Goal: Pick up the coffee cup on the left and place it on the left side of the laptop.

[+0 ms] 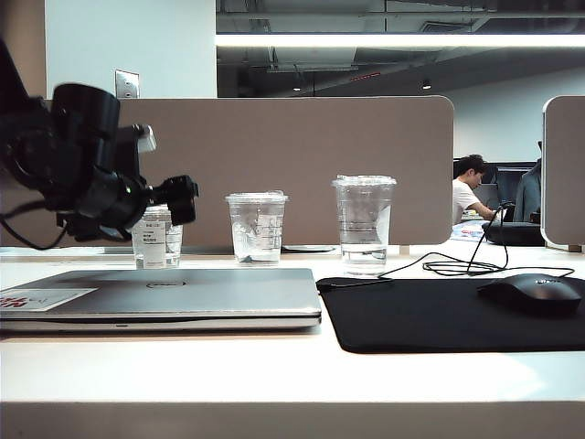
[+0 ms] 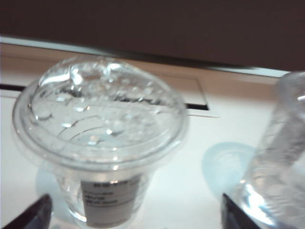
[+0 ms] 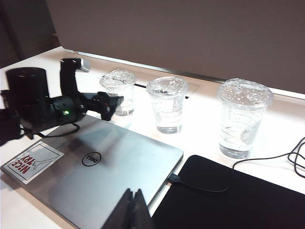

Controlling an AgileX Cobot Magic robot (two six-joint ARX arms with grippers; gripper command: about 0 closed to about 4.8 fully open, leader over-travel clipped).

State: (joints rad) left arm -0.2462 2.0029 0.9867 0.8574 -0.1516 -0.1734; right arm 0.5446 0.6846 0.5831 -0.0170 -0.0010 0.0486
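Behind the laptop (image 1: pixel 164 297), the coffee cup (image 1: pixel 156 238) stands on the table (image 1: pixel 274 375) — left of two taller cups.

It could tip over if a finger bumps its domed lid or the middle cup (image 2: pixel 281 162) just beside it. Left gripper (image 2: pixel 128 214) reaches level toward it, jaws spread wide, holding nothing. Right gripper (image 3: pixel 133 210) hangs above the laptop — fingers pressed together, empty.

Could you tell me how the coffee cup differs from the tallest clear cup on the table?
The coffee cup is the shortest; the tallest cup stands well above it. The coffee cup carries a white printed label, the tallest cup horizontal rings. The coffee cup stands behind the laptop, the tallest cup behind the mouse pad. Both are clear, lidded and upright.
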